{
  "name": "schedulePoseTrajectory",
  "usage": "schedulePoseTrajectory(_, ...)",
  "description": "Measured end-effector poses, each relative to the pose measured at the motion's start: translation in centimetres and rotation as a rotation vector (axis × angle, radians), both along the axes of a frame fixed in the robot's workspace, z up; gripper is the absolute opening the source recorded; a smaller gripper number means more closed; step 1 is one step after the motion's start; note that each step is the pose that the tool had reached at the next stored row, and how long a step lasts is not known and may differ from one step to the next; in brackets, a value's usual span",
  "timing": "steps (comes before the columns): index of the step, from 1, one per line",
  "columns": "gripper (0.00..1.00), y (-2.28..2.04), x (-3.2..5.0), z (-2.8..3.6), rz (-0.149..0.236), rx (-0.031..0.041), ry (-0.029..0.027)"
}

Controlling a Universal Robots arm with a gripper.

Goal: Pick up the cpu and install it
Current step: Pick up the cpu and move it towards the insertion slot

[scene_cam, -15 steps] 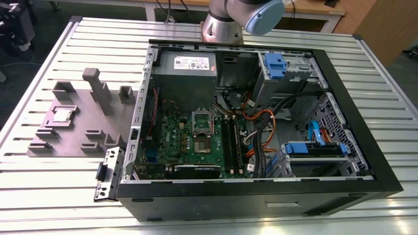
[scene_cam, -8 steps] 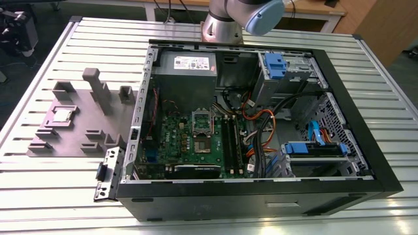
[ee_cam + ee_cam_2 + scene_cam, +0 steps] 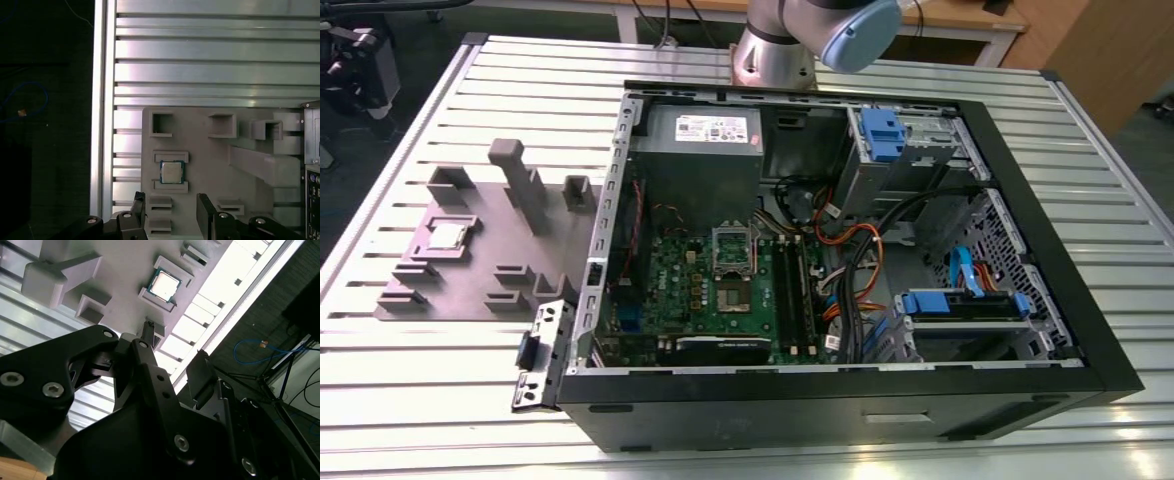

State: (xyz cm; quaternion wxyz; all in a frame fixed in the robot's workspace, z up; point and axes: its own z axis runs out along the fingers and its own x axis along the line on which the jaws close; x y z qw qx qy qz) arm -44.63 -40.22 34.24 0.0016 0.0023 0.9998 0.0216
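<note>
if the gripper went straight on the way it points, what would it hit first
Most likely the grey fixture plate, right beside the cpu rather than on it: the gripper points at the plate with open jaws and nothing in between. Depth is hard to judge.

Overhead: small flat square silver cpu (image 3: 448, 234) is lying uncovered.
1 o'clock, exterior view: tall grey plastic post (image 3: 518, 185) is standing near.
3 o'clock: open black computer case (image 3: 854, 415) is blocking.
</note>
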Motion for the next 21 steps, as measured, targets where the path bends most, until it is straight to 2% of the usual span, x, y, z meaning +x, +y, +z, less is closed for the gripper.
schedulePoseTrajectory(9, 0.53, -0.03, 0.0, -0.14, 0.003, -0.0001, -0.0001)
schedulePoseTrajectory(18, 0.53, -0.08, 0.05, -1.66, 0.006, -0.0019, 0.0007)
schedulePoseTrajectory(21, 0.53, -0.08, 0.05, -2.2, 0.006, -0.0024, 0.0029)
